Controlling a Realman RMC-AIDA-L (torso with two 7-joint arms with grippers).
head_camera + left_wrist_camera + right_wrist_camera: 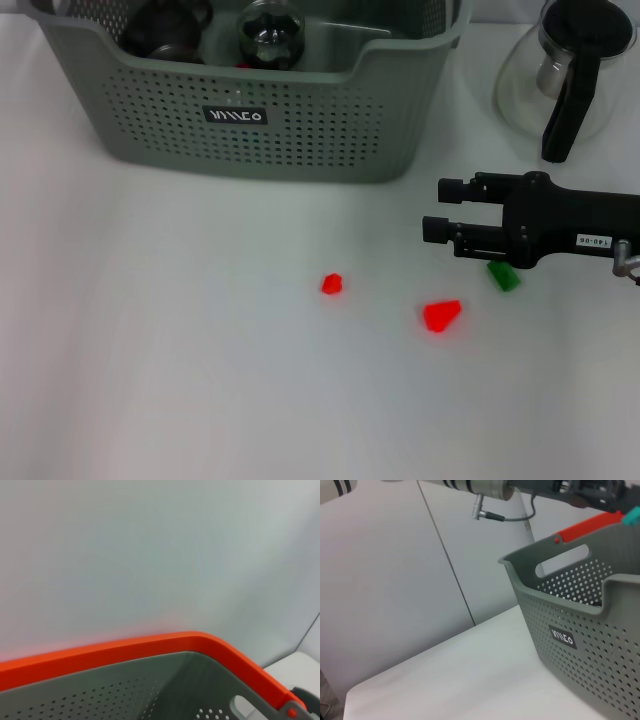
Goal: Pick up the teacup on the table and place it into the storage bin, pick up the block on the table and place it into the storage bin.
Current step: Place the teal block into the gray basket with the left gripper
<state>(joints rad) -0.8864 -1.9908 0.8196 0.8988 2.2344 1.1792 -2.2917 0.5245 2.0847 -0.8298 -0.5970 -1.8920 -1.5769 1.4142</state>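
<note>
The grey-green storage bin (pixel 300 130) stands at the back of the table and also shows in the right wrist view (pixel 580 630). Inside it sit two dark rounded vessels (pixel 165 30) (pixel 270 35); I cannot tell whether either is the teacup. A small red block (pixel 332 284), a larger red block (pixel 441 315) and a green block (pixel 503 276) lie on the white table. My right gripper (pixel 438 209) hovers open and empty, just behind the green block and right of the bin's front. My left gripper (pixel 592 492) hangs over the bin's far rim.
A glass pot with a black handle (pixel 565 70) stands at the back right, beside the bin. An orange-red strip (pixel 125 652) runs along the bin's far rim. White table (pixel 150 350) stretches in front of the bin.
</note>
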